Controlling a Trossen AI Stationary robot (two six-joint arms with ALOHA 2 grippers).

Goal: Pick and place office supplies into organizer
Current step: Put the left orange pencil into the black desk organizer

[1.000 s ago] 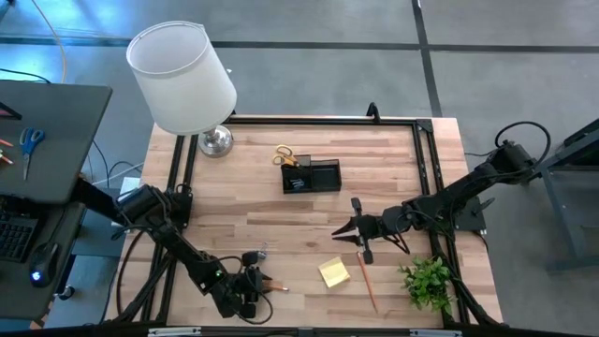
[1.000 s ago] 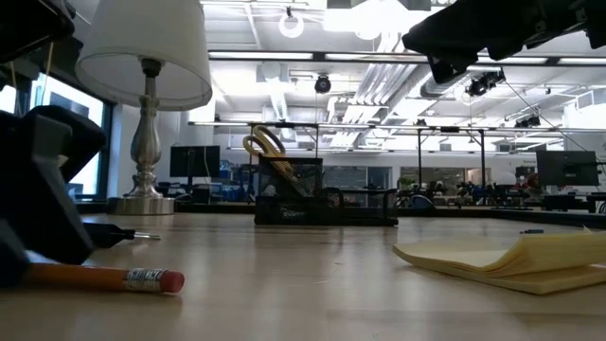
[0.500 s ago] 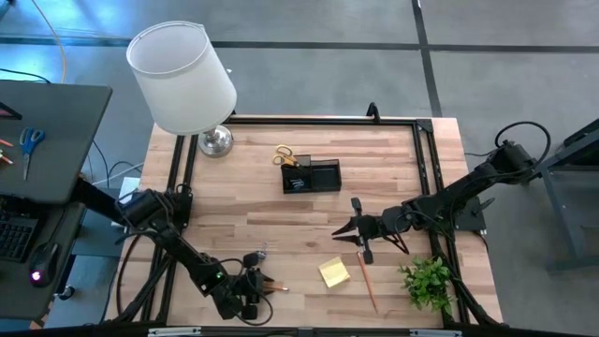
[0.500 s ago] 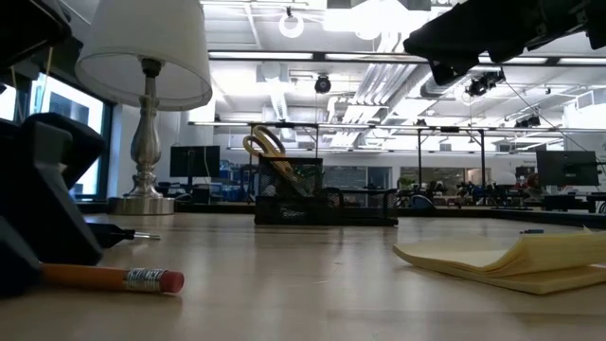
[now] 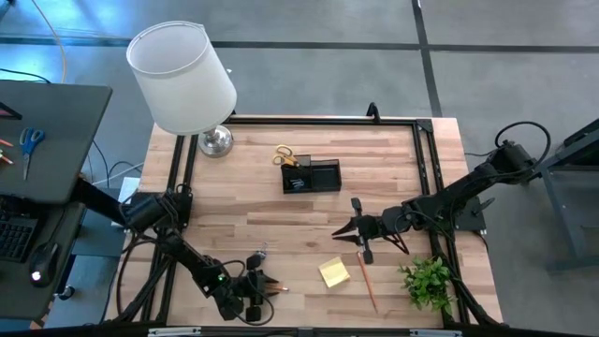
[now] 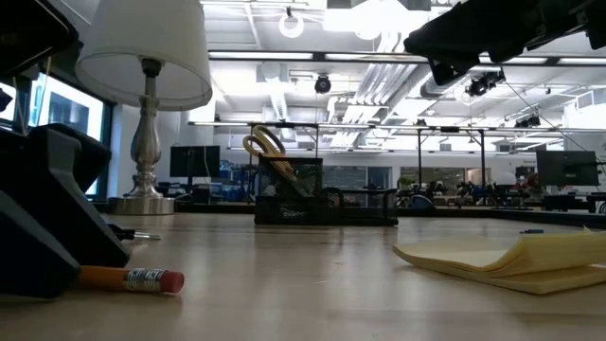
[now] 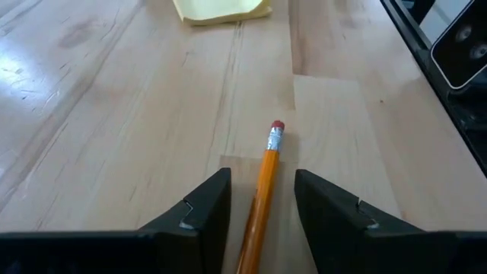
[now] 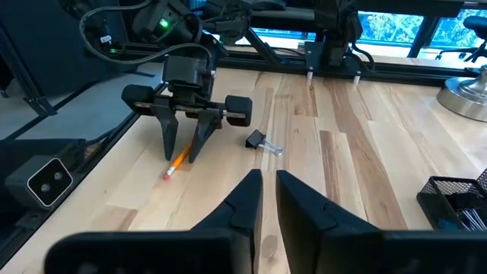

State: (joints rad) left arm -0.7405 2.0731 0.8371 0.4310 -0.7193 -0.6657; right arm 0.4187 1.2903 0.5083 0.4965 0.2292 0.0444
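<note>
An orange pencil (image 7: 268, 156) with a pink eraser lies flat on the wooden table near its front left. My left gripper (image 7: 261, 175) is open and low over the pencil, slanting down, with one finger on each side and a gap to both. The low view shows the pencil's eraser end (image 6: 151, 279) sticking out past the gripper (image 6: 47, 237). My right gripper (image 8: 268, 190) hangs above the table's right middle, shut and with nothing in it. The black organizer (image 5: 312, 176) stands at the far middle with yellow-handled scissors (image 5: 284, 156) upright in it.
A yellow sticky-note pad (image 5: 334, 272) and a second pencil (image 5: 366, 276) lie near the front middle. A black binder clip (image 8: 259, 141) rests just beyond my left gripper. A green plant (image 5: 429, 281) sits at the front right, and a lamp (image 5: 182, 80) stands at the far left.
My left gripper has sunk toward the table and now straddles more of the pencil's length, its fingers still apart. The pencil has stayed where it was.
</note>
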